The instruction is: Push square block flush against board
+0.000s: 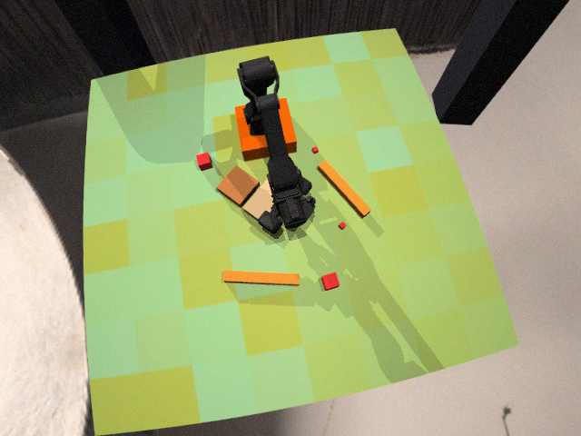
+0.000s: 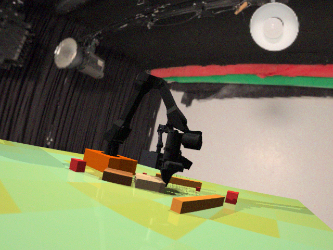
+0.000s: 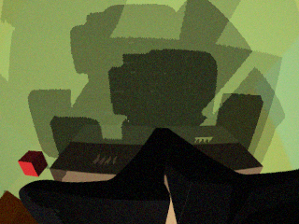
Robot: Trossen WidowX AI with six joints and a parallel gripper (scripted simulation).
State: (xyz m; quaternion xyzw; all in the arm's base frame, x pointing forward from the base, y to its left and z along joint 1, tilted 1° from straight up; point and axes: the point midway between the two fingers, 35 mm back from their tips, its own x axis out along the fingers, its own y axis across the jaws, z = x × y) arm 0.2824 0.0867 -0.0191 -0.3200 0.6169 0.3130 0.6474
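The brown square block lies flat. The pale tan board lies flat beside it, with their facing sides seeming to touch. The arm hides the board's right part in the top view. My gripper is shut, with nothing seen between its fingers. It points down at the board's side away from the block, tips low near the table. I cannot tell whether they touch the board. In the wrist view, the shaded board shows behind the fingers.
An orange bar lies in front, and another orange bar lies to the right. Larger red cubes stand left of the block and near the front bar. Two tiny red cubes lie near the right bar.
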